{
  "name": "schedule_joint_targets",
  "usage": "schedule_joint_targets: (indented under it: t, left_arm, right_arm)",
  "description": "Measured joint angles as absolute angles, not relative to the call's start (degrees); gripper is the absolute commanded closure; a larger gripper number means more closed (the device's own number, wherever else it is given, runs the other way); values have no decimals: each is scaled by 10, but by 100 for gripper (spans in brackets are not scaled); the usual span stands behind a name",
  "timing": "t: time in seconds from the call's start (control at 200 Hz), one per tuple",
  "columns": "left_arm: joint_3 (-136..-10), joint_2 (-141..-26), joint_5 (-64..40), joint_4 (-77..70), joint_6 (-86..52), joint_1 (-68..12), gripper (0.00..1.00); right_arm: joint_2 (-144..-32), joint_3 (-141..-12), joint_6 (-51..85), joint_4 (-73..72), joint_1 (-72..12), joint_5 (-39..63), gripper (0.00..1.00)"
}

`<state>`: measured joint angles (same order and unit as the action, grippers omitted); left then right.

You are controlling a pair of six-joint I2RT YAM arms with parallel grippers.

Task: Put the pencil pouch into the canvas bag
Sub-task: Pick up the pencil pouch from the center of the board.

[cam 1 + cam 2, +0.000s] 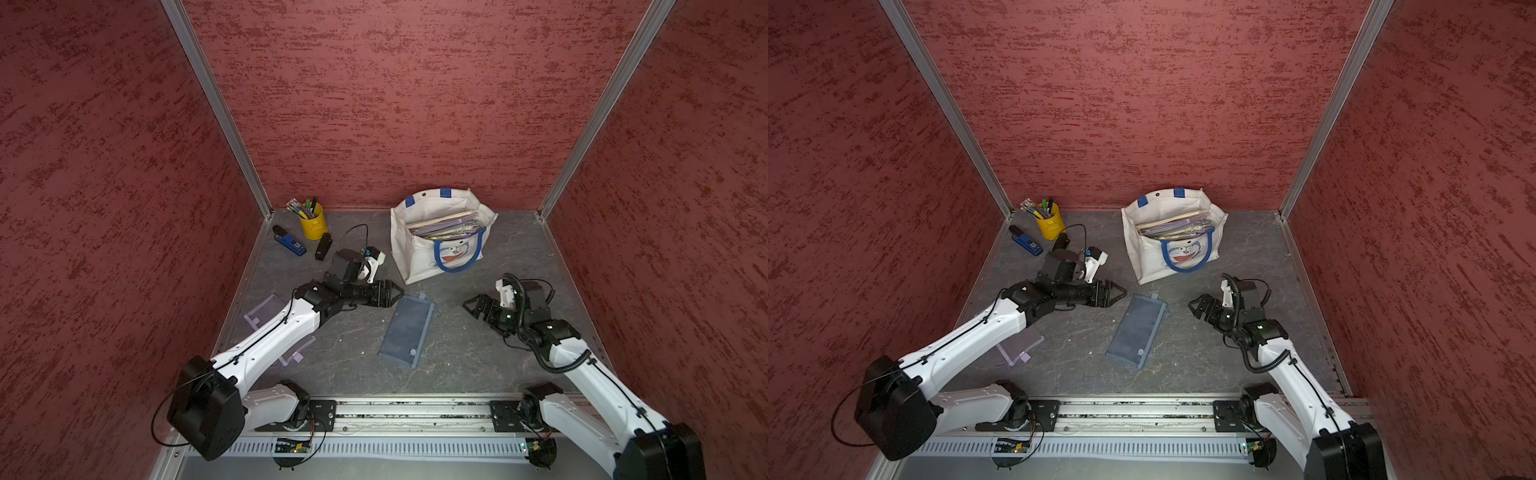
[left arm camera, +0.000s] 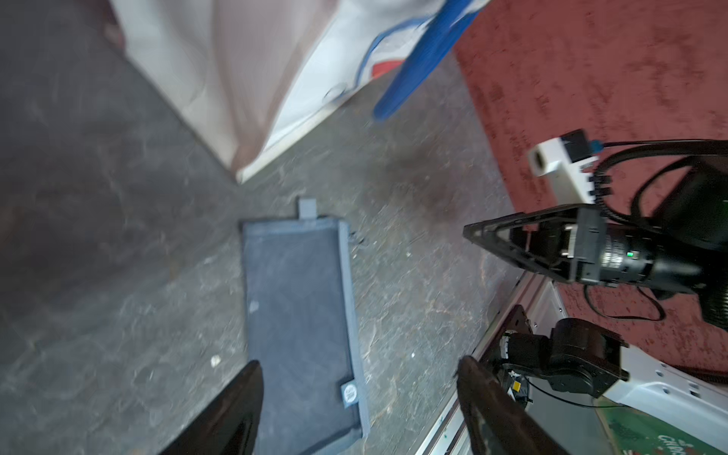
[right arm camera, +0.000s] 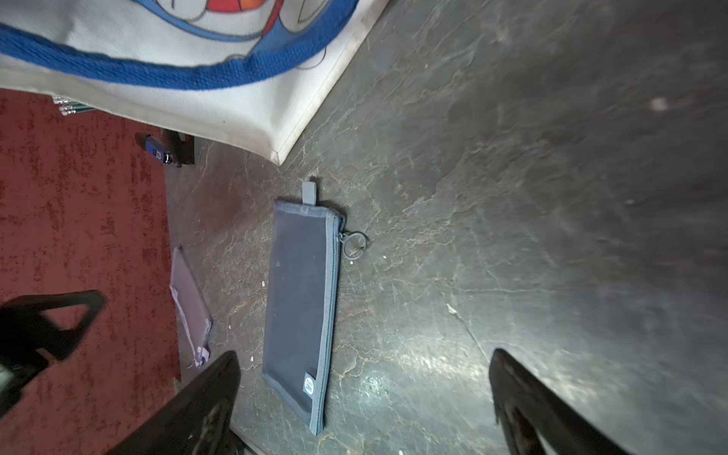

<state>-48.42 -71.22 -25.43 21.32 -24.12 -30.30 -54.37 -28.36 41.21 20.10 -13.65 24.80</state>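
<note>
The mesh pencil pouch [image 1: 407, 328] is lying flat mid-frame just below the open-topped canvas bag [image 1: 415, 262], with the left gripper [image 1: 397, 293] and right gripper [image 1: 467, 305] hovering either side, jaws spread and empty, probably lining up a grab.

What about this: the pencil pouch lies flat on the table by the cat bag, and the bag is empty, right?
No. The canvas bag is not empty: both top views show flat folders in it. The pencil pouch does lie flat on the table beside it.
</note>
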Motion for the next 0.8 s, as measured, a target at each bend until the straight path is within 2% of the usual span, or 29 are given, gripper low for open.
schedule_joint_targets:
  t: [0.436,0.676,0.802]
  left_arm:
    - [-396,-877,-294,74,-346,-306,27]
    - [-387,-936,-318,-42,-397,-350,30]
    - [-382,-953,-321,-98,-430,-376,33]
  right_arm:
    - [-778,-238,504,-107,-235,289,6]
    - [-874,-239,541,-264,-273,308,14]
    - [-910,-239,560,-326,-287,312,23]
